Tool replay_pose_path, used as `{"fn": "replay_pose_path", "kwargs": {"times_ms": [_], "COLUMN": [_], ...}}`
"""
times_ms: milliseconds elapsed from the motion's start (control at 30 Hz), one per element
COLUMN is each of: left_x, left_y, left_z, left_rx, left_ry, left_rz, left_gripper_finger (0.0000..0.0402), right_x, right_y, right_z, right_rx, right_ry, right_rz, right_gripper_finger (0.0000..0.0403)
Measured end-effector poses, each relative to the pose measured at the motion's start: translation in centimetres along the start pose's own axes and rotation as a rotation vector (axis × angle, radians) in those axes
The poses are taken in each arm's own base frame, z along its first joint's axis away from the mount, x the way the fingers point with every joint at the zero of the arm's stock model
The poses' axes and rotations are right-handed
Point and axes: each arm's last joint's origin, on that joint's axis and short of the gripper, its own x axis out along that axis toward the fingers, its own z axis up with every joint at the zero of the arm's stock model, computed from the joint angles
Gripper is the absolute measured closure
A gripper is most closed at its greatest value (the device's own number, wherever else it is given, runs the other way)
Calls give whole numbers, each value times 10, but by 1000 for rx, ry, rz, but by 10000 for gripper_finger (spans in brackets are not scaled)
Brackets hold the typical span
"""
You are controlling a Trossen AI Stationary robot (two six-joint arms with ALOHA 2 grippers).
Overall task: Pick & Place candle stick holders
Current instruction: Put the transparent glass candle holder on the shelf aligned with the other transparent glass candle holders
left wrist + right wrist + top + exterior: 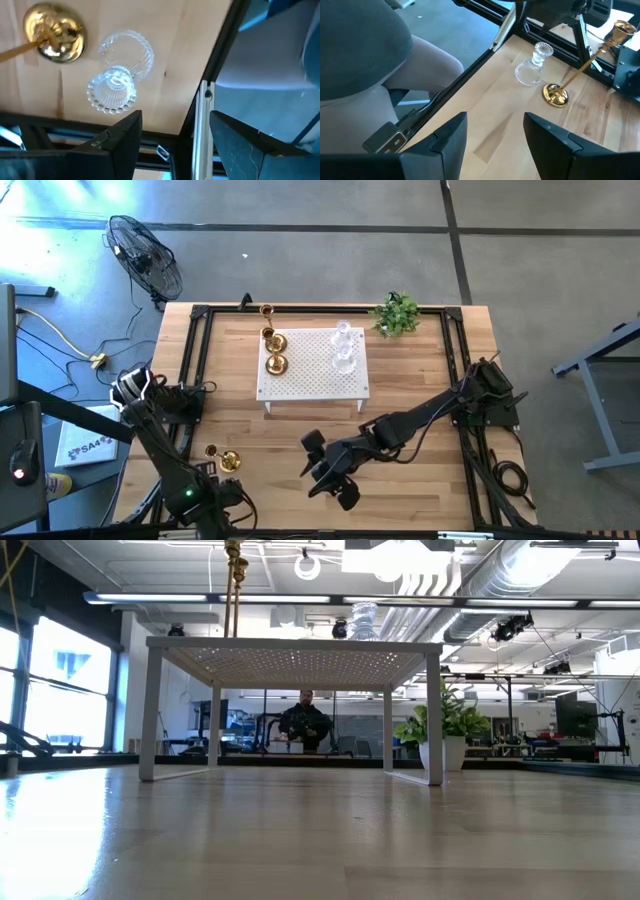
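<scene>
A clear glass candle stick holder (117, 85) stands on its round base on the wooden table near the near left corner. Beside it stands a tall gold holder (555, 94) on its flared base (228, 462). My left gripper (175, 145) hangs open above them, pointing down, a little to the side of the glass holder and touching nothing. My right gripper (322, 470) is open over the table's near middle, aimed toward those two holders (534, 62). More gold holders (274, 345) and glass holders (344, 348) stand on the white stand.
The white perforated stand (312, 385) occupies the far middle, with a small green plant (397, 315) at the far right. A black frame rail (210, 90) runs along the table's edges. Bare wood lies between the stand and the near edge. A person (305, 720) sits beyond the table.
</scene>
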Motion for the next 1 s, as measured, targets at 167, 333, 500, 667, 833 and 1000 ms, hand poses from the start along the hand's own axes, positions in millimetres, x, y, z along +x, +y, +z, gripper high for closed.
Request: {"fn": "replay_pose_path", "kwargs": {"times_ms": [167, 333, 500, 667, 833, 1000], "left_x": [0, 0, 1, 9, 18, 25], "left_y": [0, 0, -1, 0, 4, 9], "left_z": [0, 0, -3, -6, -9, -10], "left_rx": [149, 192, 199, 191, 195, 201], "left_ry": [2, 0, -7, -10, -2, 17], "left_rz": [-3, -2, 4, 30, 70, 100], "left_gripper_finger": [176, 176, 176, 176, 176, 176], "right_x": [0, 0, 0, 0, 0, 0], "right_y": [3, 8, 15, 16, 16, 16], "right_z": [1, 2, 3, 3, 3, 3], "right_rx": [-4, -11, -24, -25, -25, -25], "right_ry": [-10, -17, -19, -20, -19, -23], "right_rz": [52, 84, 99, 101, 100, 91], "right_gripper_finger": [214, 214, 214, 214, 214, 214]}}
